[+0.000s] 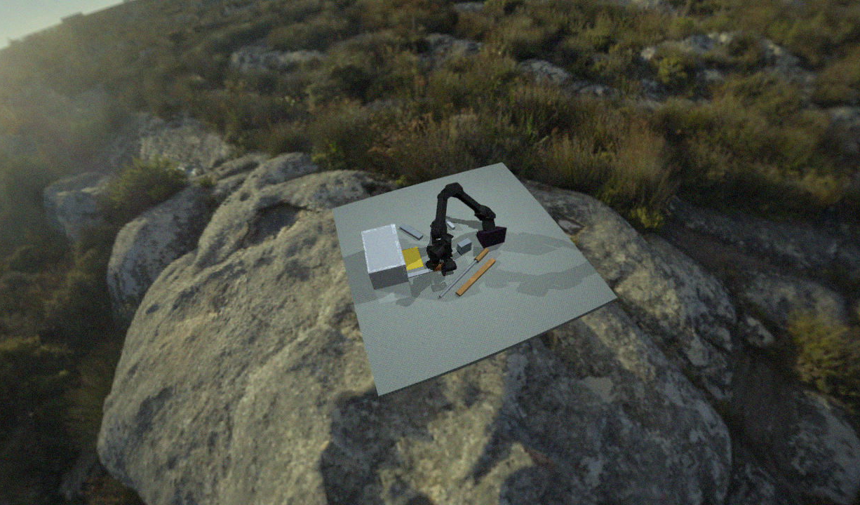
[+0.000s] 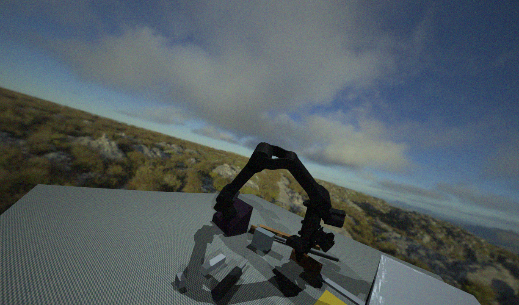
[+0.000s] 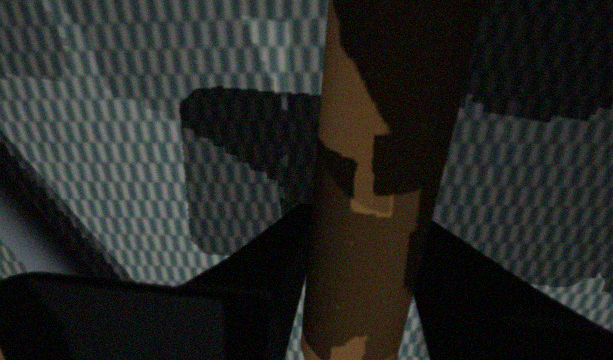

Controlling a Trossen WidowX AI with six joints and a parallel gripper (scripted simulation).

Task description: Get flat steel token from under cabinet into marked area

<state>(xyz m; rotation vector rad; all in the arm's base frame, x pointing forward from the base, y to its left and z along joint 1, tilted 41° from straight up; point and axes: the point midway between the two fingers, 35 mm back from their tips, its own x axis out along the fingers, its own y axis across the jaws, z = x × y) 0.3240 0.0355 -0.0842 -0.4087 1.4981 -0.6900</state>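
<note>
My gripper point(image 1: 442, 270) point(image 2: 299, 254) point(image 3: 359, 222) is shut on the orange-brown handle point(image 2: 311, 264) point(image 3: 358, 260) of a tool, low over the table. The tool's thin grey shaft point(image 1: 419, 273) point(image 2: 341, 289) runs to the front of the cabinet point(image 1: 384, 246) point(image 2: 412, 286); whether its far end is under the cabinet cannot be told. The yellow marked area point(image 1: 412, 258) point(image 2: 329, 298) lies in front of the cabinet, beside the shaft. The steel token is not visible, and the vent slots cannot be made out.
A second tool with a long grey rod point(image 1: 457, 280) point(image 2: 331, 256) and an orange bar point(image 1: 476, 276) lie beyond the gripper from the cabinet. A grey block point(image 1: 464, 245) point(image 2: 262, 239) stands near the arm's purple base point(image 1: 492, 236). A flat grey bar point(image 1: 411, 232) and small pale blocks point(image 2: 213, 264) point(image 2: 180, 280) lie to one side.
</note>
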